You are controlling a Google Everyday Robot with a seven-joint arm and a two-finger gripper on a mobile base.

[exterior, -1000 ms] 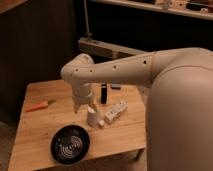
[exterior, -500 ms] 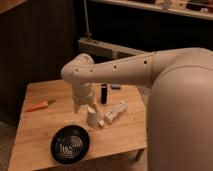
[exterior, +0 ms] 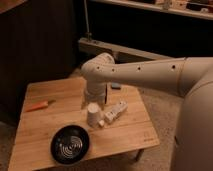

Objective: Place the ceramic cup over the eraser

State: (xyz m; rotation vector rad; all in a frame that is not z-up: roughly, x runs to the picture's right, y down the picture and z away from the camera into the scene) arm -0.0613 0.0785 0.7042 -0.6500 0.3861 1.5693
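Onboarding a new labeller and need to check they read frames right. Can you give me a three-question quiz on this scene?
1. True or false: the ceramic cup stands on the table, outside the black bowl.
2. Where is the tool? A) just above the cup B) over the bowl C) out of view
3. In the picture, what lies immediately right of the cup?
Key: 1 true; 2 A; 3 the white oblong gadget.

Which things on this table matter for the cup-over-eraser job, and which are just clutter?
Job: ceramic cup, upright; gripper, just above it; small white block beside the cup, possibly the eraser.
Lying about: black bowl, near edge; white oblong gadget, beside the cup; orange object, far side.
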